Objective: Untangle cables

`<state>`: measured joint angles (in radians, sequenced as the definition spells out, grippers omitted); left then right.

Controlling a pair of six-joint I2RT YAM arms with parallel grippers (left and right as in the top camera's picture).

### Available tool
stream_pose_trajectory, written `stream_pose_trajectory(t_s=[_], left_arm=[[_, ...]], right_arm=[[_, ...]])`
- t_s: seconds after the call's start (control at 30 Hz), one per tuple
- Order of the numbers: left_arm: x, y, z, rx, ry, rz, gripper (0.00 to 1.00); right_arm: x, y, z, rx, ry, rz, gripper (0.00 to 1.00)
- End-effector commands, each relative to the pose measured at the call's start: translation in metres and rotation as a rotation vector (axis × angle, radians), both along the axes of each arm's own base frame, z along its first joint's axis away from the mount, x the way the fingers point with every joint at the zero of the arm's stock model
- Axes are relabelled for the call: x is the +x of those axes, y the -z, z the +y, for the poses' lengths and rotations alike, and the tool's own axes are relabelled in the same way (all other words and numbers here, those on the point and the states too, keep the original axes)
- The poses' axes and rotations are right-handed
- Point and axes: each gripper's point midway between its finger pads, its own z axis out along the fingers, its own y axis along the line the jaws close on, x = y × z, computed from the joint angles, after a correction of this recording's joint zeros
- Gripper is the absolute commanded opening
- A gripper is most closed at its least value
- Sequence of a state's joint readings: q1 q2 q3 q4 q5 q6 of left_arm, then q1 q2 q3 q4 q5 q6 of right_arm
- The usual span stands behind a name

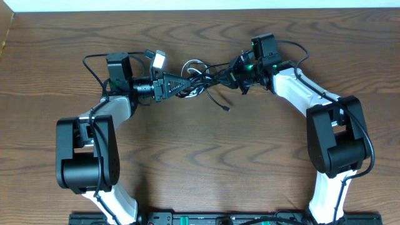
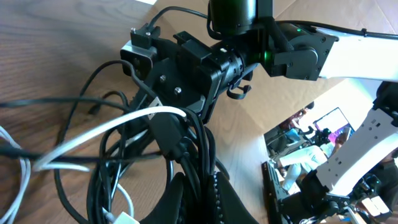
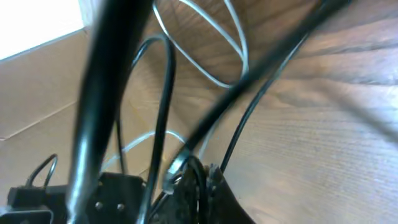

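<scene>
The thin black and white flexible cables [image 1: 201, 74] are bunching over the brown wooden surface [image 1: 206, 150] between the left end effector [image 1: 182, 85] and right end effector [image 1: 236, 70], both clamping shut on strands seeming light, limp, slippery, best gripped beside the knot.

A brown wood-grain bench [image 1: 206, 162] carries a tangle of black and white cables [image 1: 199, 76] at upper centre of the frame, with one black end trailing toward the middle.

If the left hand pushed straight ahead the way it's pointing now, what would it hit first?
The left hand would push into the cables bunched at its tips; just behind them sits the right hand, though the gap is hard to judge.
</scene>
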<state>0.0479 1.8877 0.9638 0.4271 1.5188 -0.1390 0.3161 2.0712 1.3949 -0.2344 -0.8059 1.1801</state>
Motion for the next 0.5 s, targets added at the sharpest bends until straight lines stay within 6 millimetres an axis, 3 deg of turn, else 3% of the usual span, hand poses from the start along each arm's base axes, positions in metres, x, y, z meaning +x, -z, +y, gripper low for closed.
stream_pose_trajectory(t_s=[0.0,0.2,0.47], left_arm=[[0.005,-0.005,0.001,0.007,-0.012,-0.023,0.08],[0.032,0.010,0.014,0.078,-0.187,0.085,0.08],[0.057,0.026,0.056,0.118,-0.393,0.208,0.08]], right_arm=[[-0.003,-0.002,0.001,0.003,-0.072,-0.078,0.01],[-0.013,-0.003,-0.006,-0.001,-0.230,-0.230,0.01],[-0.014,0.013,-0.059,-0.064,-0.242,-0.226,0.01]])
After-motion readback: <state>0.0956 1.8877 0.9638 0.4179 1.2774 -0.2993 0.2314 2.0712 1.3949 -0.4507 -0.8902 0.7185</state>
